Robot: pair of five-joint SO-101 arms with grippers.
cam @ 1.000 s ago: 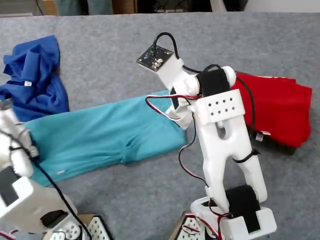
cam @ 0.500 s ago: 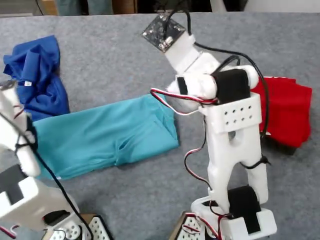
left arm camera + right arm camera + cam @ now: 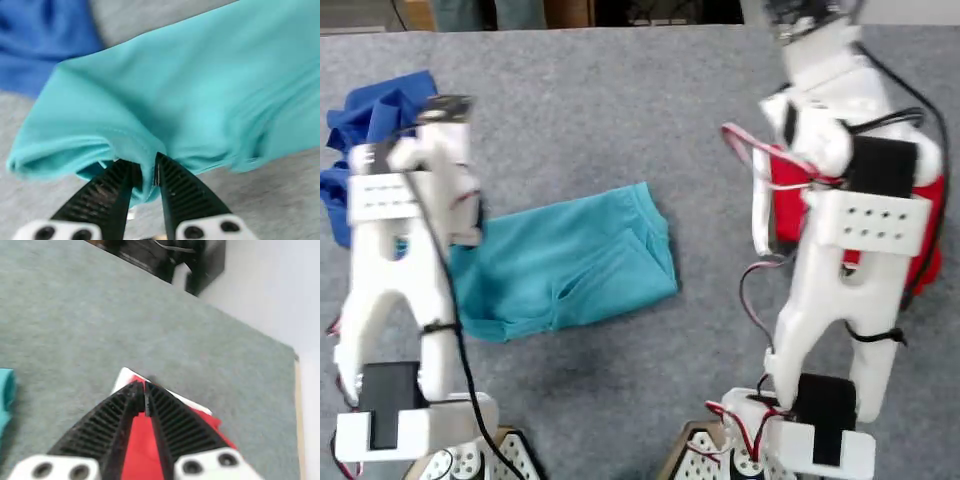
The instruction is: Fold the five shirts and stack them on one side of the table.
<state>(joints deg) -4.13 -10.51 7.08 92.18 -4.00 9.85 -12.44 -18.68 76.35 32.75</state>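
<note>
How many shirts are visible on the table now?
3. The blue shirt lies crumpled at the far left; the teal shirt is mid-table, pinched by the left hand; the red shirt is at the right, partly behind the right arm. More may be hidden.

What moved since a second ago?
The left gripper took hold of the teal shirt by its left end and carried it rightward, so it lies shorter. The right gripper, shut and empty, swung away from it to above the red shirt. The red shirt and blue shirt stayed put.
</note>
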